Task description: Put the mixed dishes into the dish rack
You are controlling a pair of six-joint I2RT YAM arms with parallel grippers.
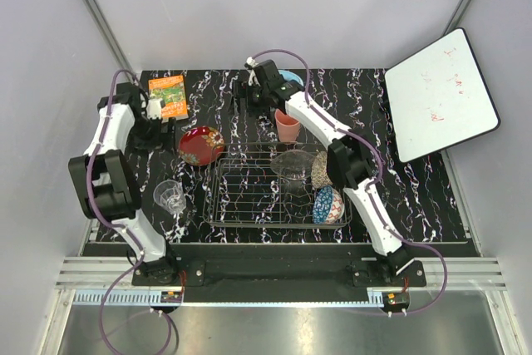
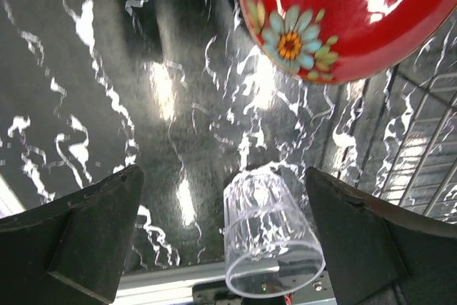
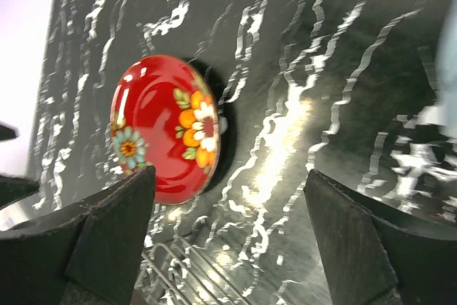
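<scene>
Left gripper spread wide, eyeing the small clear glass tumbler at the dark wire dish rack's nine o'clock; next move is probably to drop and pinch it.

Left tool and right tool are both spread wide, empty.

Black marbled table with dish rack, red bowl, tumbler, pink cup, orange book.

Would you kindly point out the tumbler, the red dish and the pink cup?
tumbler (image 2: pixel 268 237), left wrist view, side wall
red dish (image 3: pixel 163 130), right wrist view, centre
pink cup (image 1: pixel 288 129), top external view, body
</scene>
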